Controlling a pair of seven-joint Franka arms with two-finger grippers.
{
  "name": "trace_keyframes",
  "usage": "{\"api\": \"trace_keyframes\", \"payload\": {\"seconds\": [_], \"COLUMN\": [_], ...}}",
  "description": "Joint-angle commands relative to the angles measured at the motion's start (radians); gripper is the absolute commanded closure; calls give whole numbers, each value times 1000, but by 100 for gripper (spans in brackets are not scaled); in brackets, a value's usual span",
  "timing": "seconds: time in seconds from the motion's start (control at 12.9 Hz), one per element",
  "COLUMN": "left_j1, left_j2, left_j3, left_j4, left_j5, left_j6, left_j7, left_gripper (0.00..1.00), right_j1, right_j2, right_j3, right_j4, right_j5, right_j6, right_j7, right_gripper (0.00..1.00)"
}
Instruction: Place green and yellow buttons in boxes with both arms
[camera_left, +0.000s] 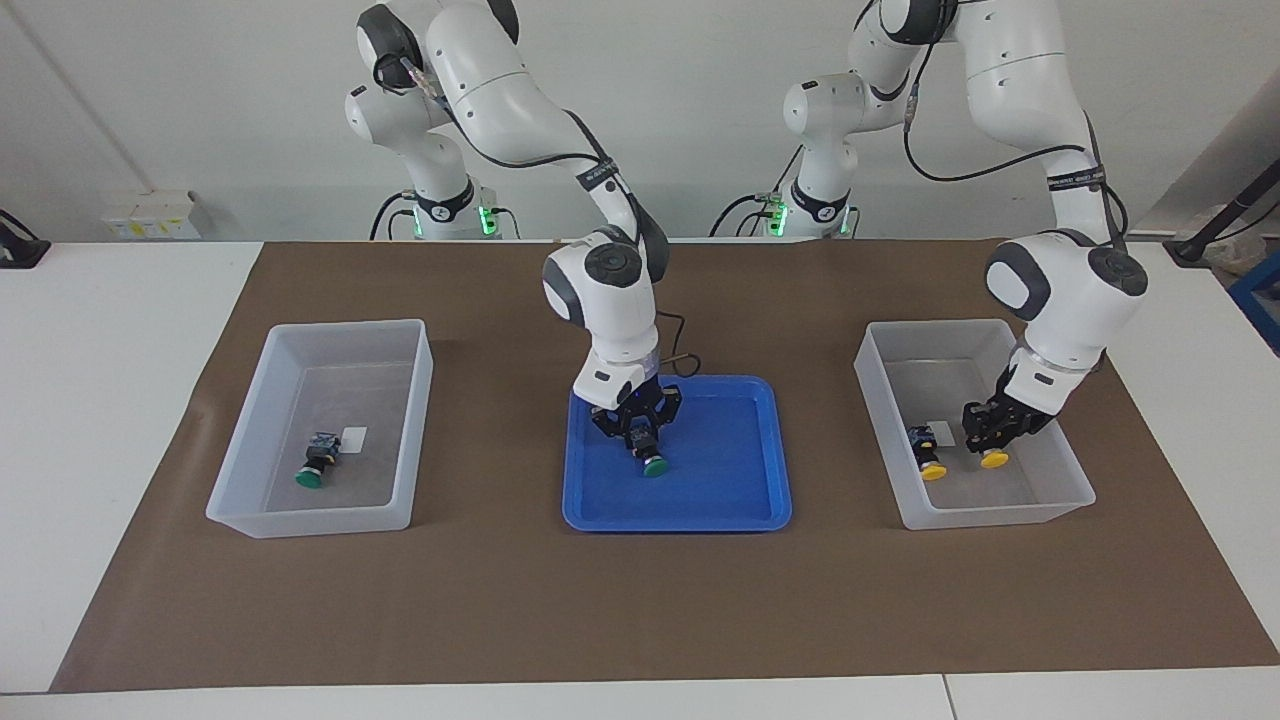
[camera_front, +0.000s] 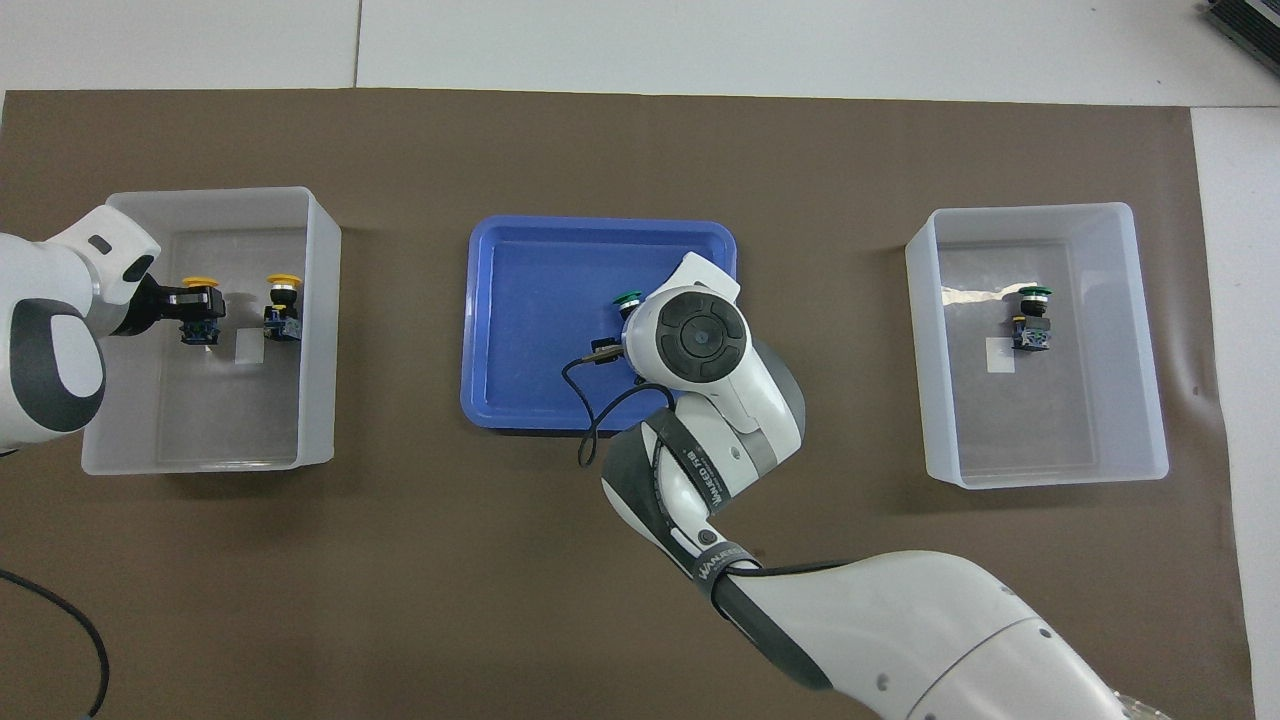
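Observation:
In the blue tray (camera_left: 730, 480) lies a green button (camera_left: 654, 463) (camera_front: 628, 298), and my right gripper (camera_left: 641, 443) is down on it, shut on its dark body; in the overhead view the wrist hides the fingers. My left gripper (camera_left: 990, 438) (camera_front: 196, 316) is low inside the box (camera_left: 1000, 515) (camera_front: 318, 400) at the left arm's end, shut on a yellow button (camera_left: 994, 459) (camera_front: 200, 284). A second yellow button (camera_left: 931, 456) (camera_front: 282, 306) lies beside it in that box. The box (camera_left: 310, 520) (camera_front: 1150, 340) at the right arm's end holds another green button (camera_left: 316, 466) (camera_front: 1033, 315).
A brown mat (camera_left: 500, 600) covers the table under both boxes and the tray. Each box has a small white sticker (camera_left: 354, 437) on its floor. The right arm's cable (camera_front: 600, 410) loops over the tray's edge nearest the robots.

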Motion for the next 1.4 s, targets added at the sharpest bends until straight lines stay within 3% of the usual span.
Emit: {"api": "trace_keyframes", "payload": {"seconds": [0.0,0.08,0.16,0.23,0.39,0.62,0.85,1.01,1.09,1.24,1.32], "left_j1": [-6,-6,-6,-6,-8,-12,-21,-84,-109,-153,-169], "left_j2": [-8,-8,-8,-8,-9,-8,-11,-9,-12,-27,-41], "left_j3": [-2,-2,-2,-2,-2,-2,-11,-9,-8,-8,-11], "left_j4": [28,57,82,102,181,390,512,631,642,678,692], "left_j5": [0,0,2,3,3,23,38,92,104,104,104], "left_j6": [-29,-59,-92,-113,-222,-499,-709,-842,-872,-938,-978], "left_j7": [15,16,16,18,16,10,9,-13,-37,-44,-44], "left_gripper": [45,38,21,15,14,14,15,15,14,0,0], "right_j1": [-37,-66,-88,-115,-203,-339,-492,-551,-573,-608,-610], "right_j2": [-97,-138,-181,-224,-278,-358,-387,-393,-393,-381,-364], "right_j3": [-6,-5,-5,-5,-1,-3,-1,-3,-3,-1,-1], "right_j4": [-8,-9,-11,-17,-40,-130,-204,-252,-273,-330,-342], "right_j5": [-28,-27,-27,-25,-16,-11,-10,-10,-10,-8,-4], "right_j6": [-91,-125,-163,-191,-206,-219,-217,-199,-176,-92,-53], "right_j7": [25,24,22,19,-5,-152,-350,-418,-427,-436,-436], "right_gripper": [100,100,100,100,100,100,100,100,100,100,100]}}
